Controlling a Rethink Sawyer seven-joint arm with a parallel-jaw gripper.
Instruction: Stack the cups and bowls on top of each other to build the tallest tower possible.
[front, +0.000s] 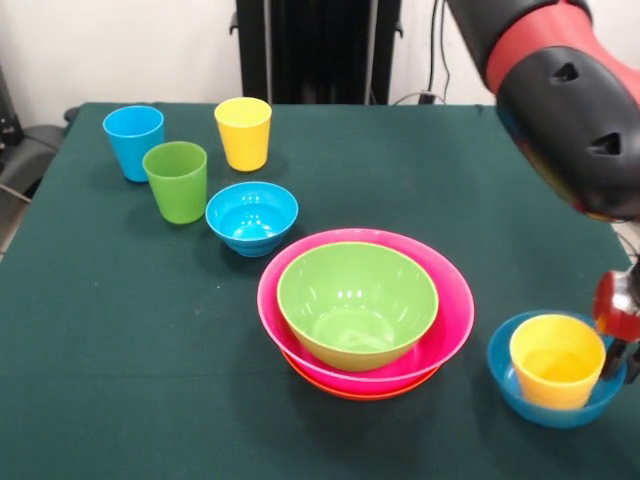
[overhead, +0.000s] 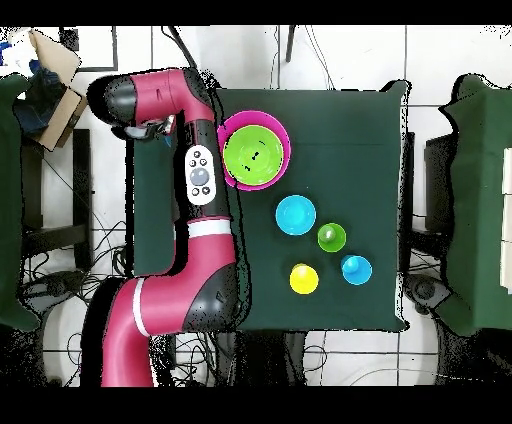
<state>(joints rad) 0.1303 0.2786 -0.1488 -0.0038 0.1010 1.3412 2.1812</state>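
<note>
Green felt covers the desk (front: 120, 330), white wall behind. Glossy lime bowl (front: 357, 303) nests in the pink bowl (front: 450, 310); yellow-orange cup (front: 555, 360) sits in a blue bowl (front: 505, 375). Can't tell whether the fingers are spread.

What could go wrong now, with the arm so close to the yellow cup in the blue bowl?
1. The yellow cup stands in a blue bowl near the table's front right edge; a nudge from the arm might push both off.
2. The gripper is mostly out of frame, so the firmness of its grasp cannot be judged; the glossy cup could slip.
3. The arm passes close to the stacked green bowl; a sweep could shift it.
</note>
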